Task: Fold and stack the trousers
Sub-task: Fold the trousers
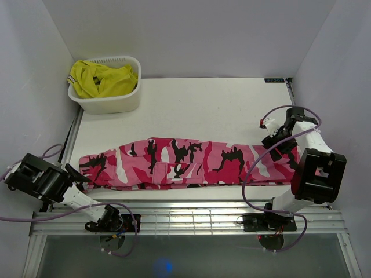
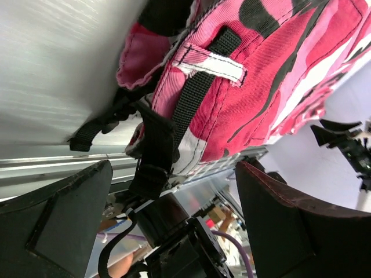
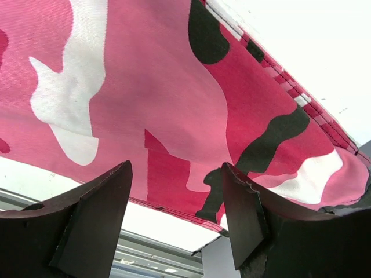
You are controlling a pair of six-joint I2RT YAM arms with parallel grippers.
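Note:
The camouflage trousers (image 1: 185, 162) lie folded lengthwise along the near part of the table, pink, white, dark red and black, spanning nearly its width. My left gripper (image 1: 78, 174) is open at their left end; the left wrist view shows the waistband (image 2: 232, 87) with a black strap (image 2: 156, 156) hanging between the fingers. My right gripper (image 1: 277, 147) is open just above their right end; the right wrist view shows the leg fabric (image 3: 174, 98) close under the open fingers (image 3: 243, 214), with nothing held.
A white basket (image 1: 110, 98) holding a yellow garment (image 1: 101, 78) stands at the back left corner. Metal rails (image 1: 185, 217) run along the near edge. White walls enclose the table on three sides.

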